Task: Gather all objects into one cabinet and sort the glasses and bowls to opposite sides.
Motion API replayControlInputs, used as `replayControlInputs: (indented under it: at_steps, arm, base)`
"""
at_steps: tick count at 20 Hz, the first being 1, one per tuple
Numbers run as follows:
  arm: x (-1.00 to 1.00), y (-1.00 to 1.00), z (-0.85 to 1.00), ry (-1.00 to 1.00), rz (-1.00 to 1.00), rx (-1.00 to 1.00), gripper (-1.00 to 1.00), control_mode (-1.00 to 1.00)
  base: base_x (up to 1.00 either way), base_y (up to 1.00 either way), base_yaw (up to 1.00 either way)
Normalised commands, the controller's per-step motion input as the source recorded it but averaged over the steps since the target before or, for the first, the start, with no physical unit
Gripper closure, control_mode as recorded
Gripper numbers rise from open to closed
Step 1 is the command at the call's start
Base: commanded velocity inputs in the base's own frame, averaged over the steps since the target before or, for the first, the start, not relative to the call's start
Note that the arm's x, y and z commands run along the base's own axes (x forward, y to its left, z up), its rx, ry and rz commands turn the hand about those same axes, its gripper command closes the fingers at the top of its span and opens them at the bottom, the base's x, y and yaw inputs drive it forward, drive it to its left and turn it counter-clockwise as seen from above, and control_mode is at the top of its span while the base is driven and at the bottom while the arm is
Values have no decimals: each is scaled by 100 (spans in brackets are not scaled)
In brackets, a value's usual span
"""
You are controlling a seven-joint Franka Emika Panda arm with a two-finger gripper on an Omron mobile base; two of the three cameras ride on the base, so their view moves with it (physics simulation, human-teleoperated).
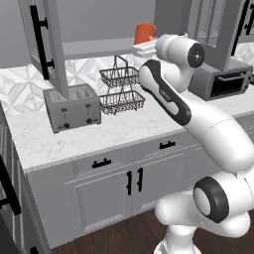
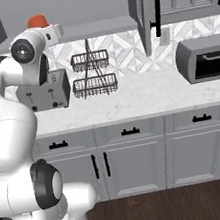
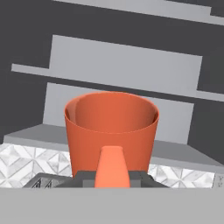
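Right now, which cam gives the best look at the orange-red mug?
Hand view: the orange-red mug sits close and centred, open rim, inner wall and handle all plain. Left base view shows just its upper body beyond the arm, by the open cabinet. Right base view shows a sliver of its top above the wrist.
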Motion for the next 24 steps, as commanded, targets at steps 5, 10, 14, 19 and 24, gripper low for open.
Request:
replayControlInputs:
  at_steps: [5,10,14,19,24]
  arm:
    - [0,0,0,0,0,0,100,100]
    - [0,0,0,0,0,0,100,100]
    - [0,0,0,0,0,0,100,100]
    - [0,0,0,0,0,0,100,100]
    - [0,0,0,0,0,0,100,100]
  base:
    - [-27,-17,-22]
    - [-9,-6,-23]
    - [-8,-8,-24]
    - [0,-15,-40]
    - [0,-16,-46]
